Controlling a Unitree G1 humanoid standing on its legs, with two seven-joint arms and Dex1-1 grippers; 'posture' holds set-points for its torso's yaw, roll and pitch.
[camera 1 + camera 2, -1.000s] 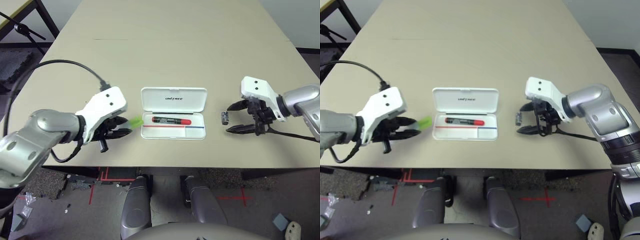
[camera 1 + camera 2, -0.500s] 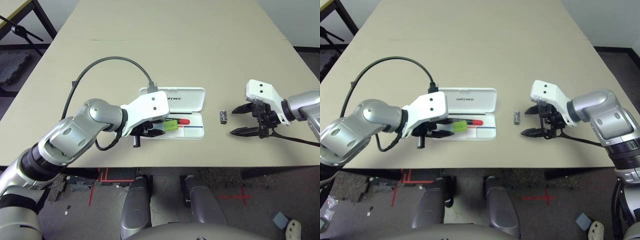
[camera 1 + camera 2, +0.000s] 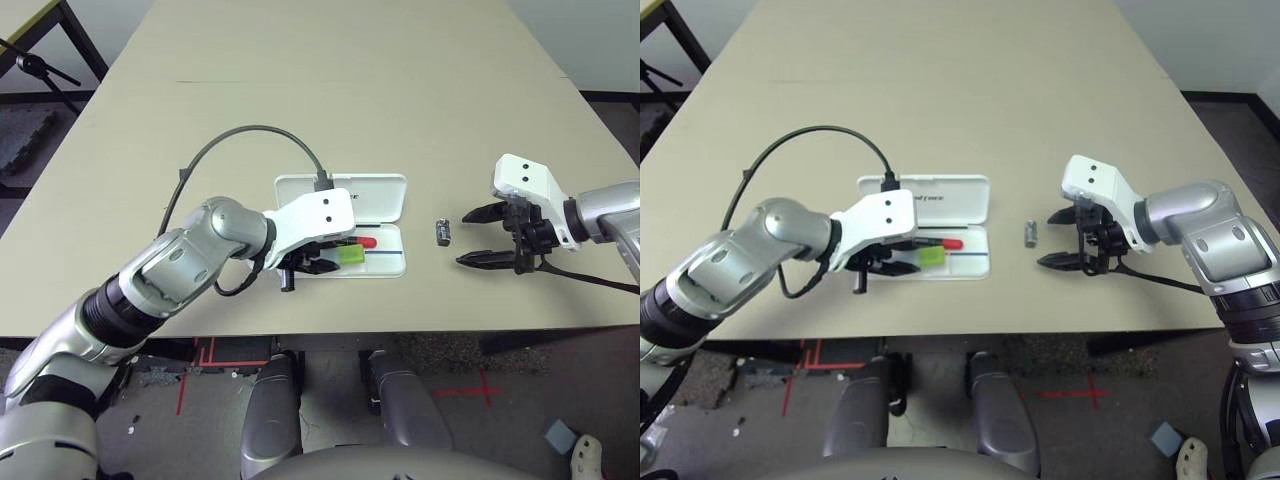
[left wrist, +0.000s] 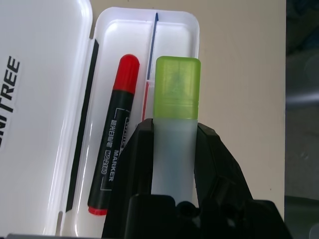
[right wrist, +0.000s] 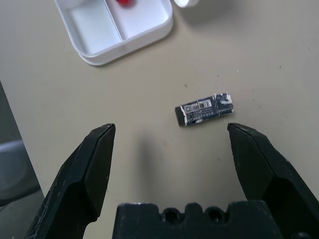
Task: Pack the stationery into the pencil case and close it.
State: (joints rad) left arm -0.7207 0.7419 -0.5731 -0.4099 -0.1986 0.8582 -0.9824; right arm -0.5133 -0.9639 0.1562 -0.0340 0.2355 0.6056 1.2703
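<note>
Showing the white flat stick with a lime-green cap (image 4: 173, 124) clamped between the black fingers of the left gripper (image 3: 318, 262), carried within the last second from off the case's left end to a position over the tray of the white hard-plastic hinged pencil case (image 3: 384, 184). Lying open near the table's front edge, lid flat toward the far side. Already in the tray: black-and-red marker pen (image 4: 113, 155), just beside the stick. Still on the bare table to the right of the case: stubby dark grey cylinder (image 5: 205, 109). Facing that cylinder, near but apart: right gripper (image 5: 174, 164), fingers spread wide, holding nothing, hardly shifted over the same second. Judged stage: second item about to be released; cylinder and lid closing outstanding.
</note>
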